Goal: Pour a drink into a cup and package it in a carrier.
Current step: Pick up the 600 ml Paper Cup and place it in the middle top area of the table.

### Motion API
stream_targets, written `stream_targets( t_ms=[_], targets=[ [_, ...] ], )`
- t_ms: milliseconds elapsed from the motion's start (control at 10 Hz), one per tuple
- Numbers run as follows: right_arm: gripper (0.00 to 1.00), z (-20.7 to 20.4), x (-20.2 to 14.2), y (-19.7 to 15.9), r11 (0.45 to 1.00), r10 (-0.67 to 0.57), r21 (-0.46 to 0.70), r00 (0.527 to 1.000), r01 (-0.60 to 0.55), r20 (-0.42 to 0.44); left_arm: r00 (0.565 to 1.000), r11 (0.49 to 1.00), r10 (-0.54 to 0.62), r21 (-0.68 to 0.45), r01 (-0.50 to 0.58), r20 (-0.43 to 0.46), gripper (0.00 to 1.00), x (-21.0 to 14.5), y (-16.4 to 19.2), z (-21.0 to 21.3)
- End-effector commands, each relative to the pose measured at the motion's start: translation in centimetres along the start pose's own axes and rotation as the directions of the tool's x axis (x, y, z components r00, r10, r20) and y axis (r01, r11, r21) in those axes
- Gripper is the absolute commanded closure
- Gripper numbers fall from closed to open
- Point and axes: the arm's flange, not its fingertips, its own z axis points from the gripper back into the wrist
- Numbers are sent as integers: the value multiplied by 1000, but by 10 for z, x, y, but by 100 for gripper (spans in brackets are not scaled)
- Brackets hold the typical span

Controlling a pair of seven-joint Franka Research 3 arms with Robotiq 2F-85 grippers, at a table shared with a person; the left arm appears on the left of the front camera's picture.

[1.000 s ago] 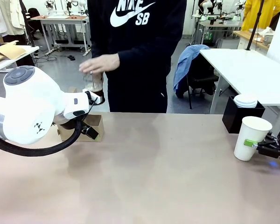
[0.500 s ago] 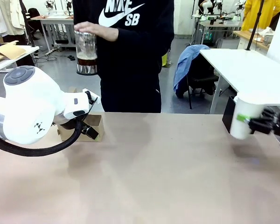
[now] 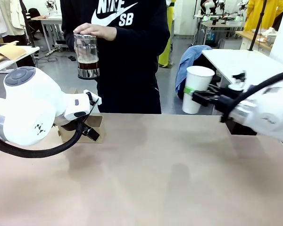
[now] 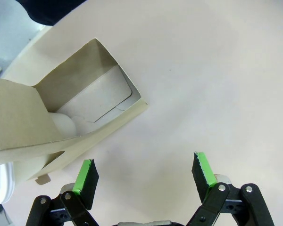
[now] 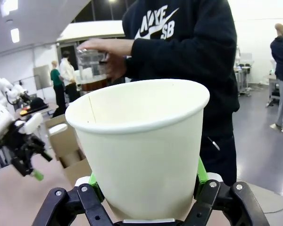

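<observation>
Left of the carrier (image 3: 97,123), the left arm (image 3: 23,110) bulks low over the table (image 3: 155,179), with its wrist bent down toward the carrier's near side. The left gripper (image 4: 144,173) hangs just beside the carrier, with its jaws spread wide and nothing between the green pads (image 4: 86,175). The left wrist view looks into an open end of the carrier, where a white rounded form sits inside (too little of it shows to identify). The front view presents the carrier's brown outer wall, partly covered by the left wrist.

Above and behind the carrier, off the table, a person's hand (image 3: 96,31) grips a clear jug (image 3: 87,47) by its top and holds it upright. The drink (image 3: 88,64) occupies the jug's lower part, above the metal base.

Well to the right of the carrier, the cup (image 3: 196,89) is held upright in the air, clear of the table. The right gripper (image 3: 191,92) is clamped on the cup's lower half, with one green pad on each side. The right arm (image 3: 266,110) enters from the right with its forearm roughly level. A blue garment (image 3: 191,59) hangs over a chair behind the cup.

In the right wrist view, the cup's rim covers the lower part of the jug. The carrier and the left gripper show small at the far left.
</observation>
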Motion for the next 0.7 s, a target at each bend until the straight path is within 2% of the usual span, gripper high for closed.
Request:
stream_targets(
  t_ms=[0,300,400,500,600],
  targets=[
    [19,-43,-34,-21,998,55,-29,998,-55,-9,1000,1000,0,0,0,1,0,0,0,1],
    [19,-69,-72,-30,998,56,-18,997,-57,-45,1000,1000,0,0,0,1,0,0,0,1],
    [19,-70,-76,-34,999,35,-2,999,-35,-24,1000,1000,0,0,0,1,0,0,0,1],
    [19,-68,-73,-36,999,0,-50,999,2,41,1000,1000,0,0,0,1,0,0,0,1],
    [19,-62,-70,-41,1000,15,0,999,-15,-34,1000,1000,0,0,0,1,0,0,0,1]
  ],
)
